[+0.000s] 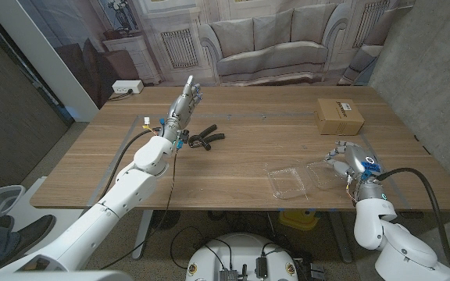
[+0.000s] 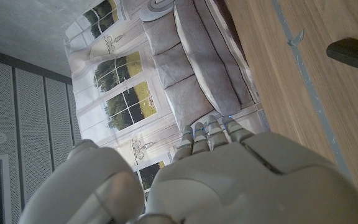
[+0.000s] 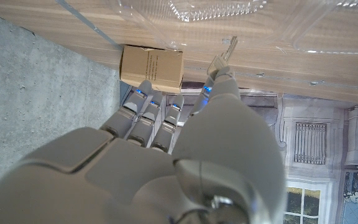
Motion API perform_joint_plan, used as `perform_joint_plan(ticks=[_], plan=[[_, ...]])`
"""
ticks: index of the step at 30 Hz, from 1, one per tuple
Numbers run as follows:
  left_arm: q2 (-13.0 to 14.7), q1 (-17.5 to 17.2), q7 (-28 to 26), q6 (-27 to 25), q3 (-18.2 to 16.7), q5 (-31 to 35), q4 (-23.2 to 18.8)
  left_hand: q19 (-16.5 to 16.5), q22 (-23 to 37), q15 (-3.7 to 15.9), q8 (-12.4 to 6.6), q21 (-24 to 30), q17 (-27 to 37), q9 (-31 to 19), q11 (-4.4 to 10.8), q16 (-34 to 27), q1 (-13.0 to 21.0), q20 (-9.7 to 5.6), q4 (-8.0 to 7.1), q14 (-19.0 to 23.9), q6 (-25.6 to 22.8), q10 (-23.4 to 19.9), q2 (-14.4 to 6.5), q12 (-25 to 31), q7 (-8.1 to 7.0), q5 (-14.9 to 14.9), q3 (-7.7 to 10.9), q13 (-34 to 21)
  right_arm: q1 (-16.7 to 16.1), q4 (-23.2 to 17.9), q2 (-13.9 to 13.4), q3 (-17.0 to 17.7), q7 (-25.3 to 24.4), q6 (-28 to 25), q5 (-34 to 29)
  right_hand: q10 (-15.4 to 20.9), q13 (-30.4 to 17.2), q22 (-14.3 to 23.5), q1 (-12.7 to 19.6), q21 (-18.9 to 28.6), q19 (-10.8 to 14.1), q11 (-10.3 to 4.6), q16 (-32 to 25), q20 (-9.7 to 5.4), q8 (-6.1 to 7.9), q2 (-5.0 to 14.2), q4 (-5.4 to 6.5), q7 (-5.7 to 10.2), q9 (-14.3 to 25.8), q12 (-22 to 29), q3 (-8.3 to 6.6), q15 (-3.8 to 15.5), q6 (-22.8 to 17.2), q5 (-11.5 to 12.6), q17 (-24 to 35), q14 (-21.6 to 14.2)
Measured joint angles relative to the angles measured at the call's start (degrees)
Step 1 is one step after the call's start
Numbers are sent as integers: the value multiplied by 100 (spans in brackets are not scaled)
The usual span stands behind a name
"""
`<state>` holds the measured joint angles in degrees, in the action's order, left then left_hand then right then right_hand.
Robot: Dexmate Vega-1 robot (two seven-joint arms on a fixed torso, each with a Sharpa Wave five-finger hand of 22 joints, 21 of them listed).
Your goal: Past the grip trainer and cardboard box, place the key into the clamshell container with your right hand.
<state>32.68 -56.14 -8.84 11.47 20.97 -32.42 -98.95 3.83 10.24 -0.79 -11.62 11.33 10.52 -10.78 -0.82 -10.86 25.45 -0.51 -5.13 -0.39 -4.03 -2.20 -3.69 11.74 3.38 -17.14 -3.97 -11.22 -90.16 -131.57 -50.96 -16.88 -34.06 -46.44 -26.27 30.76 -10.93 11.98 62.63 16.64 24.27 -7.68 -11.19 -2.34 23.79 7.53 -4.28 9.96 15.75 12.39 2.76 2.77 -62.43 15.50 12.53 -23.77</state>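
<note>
Metal, small and stiff: the key (image 3: 224, 55) is light and rigid but thin and slick, so it could twist or slip if your pinch loosens. You already have it by its head, nipped at the fingertips (image 3: 219, 78) of your right hand (image 1: 348, 160), with the blade sticking out past them; the remaining fingers sit curled alongside. Keep the hold on the head, where there is more to press on.

From the right wrist view, the blade points toward the clear plastic of the clamshell container (image 1: 297, 179), which lies open on the surface just ahead of and inboard of that hand, near the front edge. My read is that a short reach over the nearer tray is all that remains before you let go.

Farther out beyond the hand sits the cardboard box (image 1: 339, 115). Well across the surface, your left hand (image 1: 186, 102) is raised with fingers extended, holding nothing, close by the black grip trainer (image 1: 202, 139).
</note>
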Motion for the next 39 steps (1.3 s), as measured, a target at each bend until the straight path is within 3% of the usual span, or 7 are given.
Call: perform_joint_plan(ticks=[21,27,39], plan=[[-53,67,-1,-31,77,49,13,0,0,0,0,0,0,0,0,0,24,0,15,0,0,0,-24,0,0,44,-15,0,105,286,92,-105,-250,220,275,-19,0,-27,25,-35,-30,20,0,-31,20,25,0,-50,16,0,0,-21,16,-1,1,20],[-53,67,-9,-61,79,52,13,0,0,0,0,0,0,0,0,0,24,0,15,0,0,0,-24,0,0,44,-15,0,129,310,64,-113,-252,228,289,-7,0,-27,47,-35,-30,96,0,-31,21,48,0,-90,54,0,0,-21,156,24,0,20],[-34,69,-19,-94,83,52,-14,0,0,0,0,0,0,0,0,0,39,0,15,0,0,0,-7,0,0,44,-14,0,179,328,16,-158,-252,238,438,-29,0,-26,21,-62,-30,135,0,-31,-91,24,0,-31,81,0,0,-21,463,-47,-29,19]])
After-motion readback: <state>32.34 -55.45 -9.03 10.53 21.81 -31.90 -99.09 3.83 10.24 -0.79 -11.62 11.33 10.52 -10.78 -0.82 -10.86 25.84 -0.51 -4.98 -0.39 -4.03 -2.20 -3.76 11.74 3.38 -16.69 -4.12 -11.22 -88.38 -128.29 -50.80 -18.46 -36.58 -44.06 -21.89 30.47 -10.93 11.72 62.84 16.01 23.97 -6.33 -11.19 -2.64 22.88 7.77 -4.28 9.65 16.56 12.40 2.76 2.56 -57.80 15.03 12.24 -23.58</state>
